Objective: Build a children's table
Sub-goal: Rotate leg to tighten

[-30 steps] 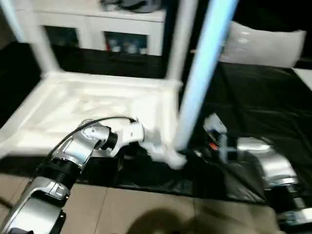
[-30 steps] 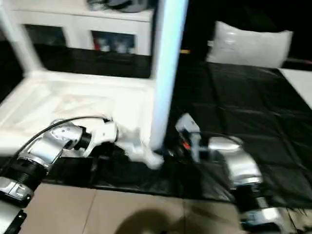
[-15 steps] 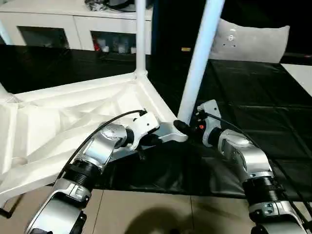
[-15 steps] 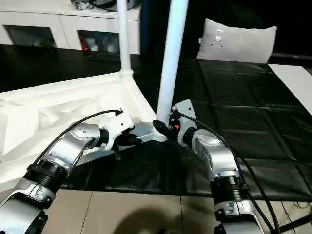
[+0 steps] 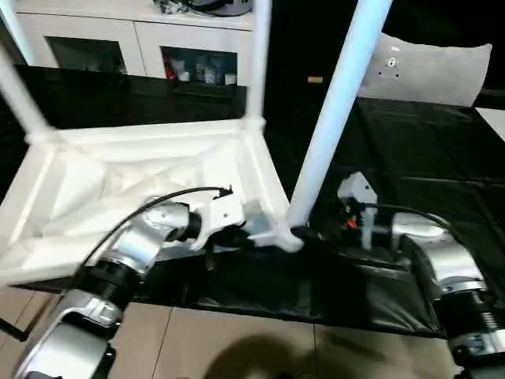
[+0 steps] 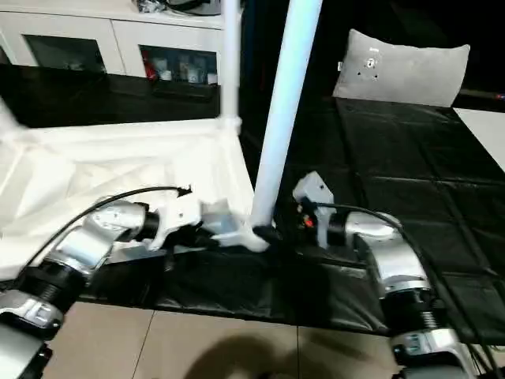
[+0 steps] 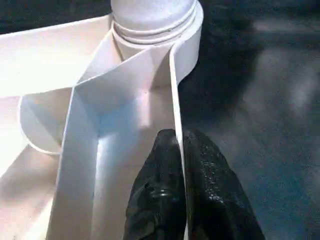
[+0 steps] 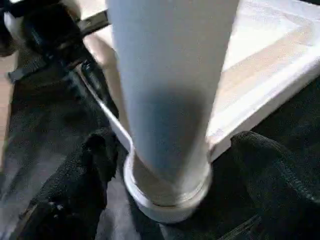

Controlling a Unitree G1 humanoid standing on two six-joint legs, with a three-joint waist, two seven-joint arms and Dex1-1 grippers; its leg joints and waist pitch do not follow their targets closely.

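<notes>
Behind your work stands a white cabinet with glass doors (image 5: pixel 142 59), and to the far right a grey cushion (image 6: pixel 402 69) lies on the black floor covering (image 6: pixel 394 166); neither one blocks your arms. Nearer you the covering ends and tan floor tiles (image 5: pixel 237 343) begin.

Your tabletop (image 5: pixel 118 181) lies upside down on the covering, ribbed underside up. Tube legs rise from its sockets: a far leg (image 5: pixel 256 59), another leg (image 5: pixel 20 87) at the far left corner, and the near leg (image 5: pixel 335 118) at the corner closest to your grippers.

Your left gripper (image 7: pixel 180 165) pinches the thin side wall of the tabletop just short of that corner socket (image 7: pixel 152 30), one black finger (image 7: pixel 157 200) inside the rim and one outside, closed tight on the plastic. The left forearm lies across the near edge of the tabletop.

Your right gripper (image 8: pixel 170 170) straddles the base of the near leg where it meets the socket. Its fingers (image 8: pixel 75 175) stand wide, one on each side of the tube with a gap showing on both sides, so they are not touching it.

Open black covering lies to the right of the right arm, with room to move there. To the left, the tabletop and left arm take up the space.
</notes>
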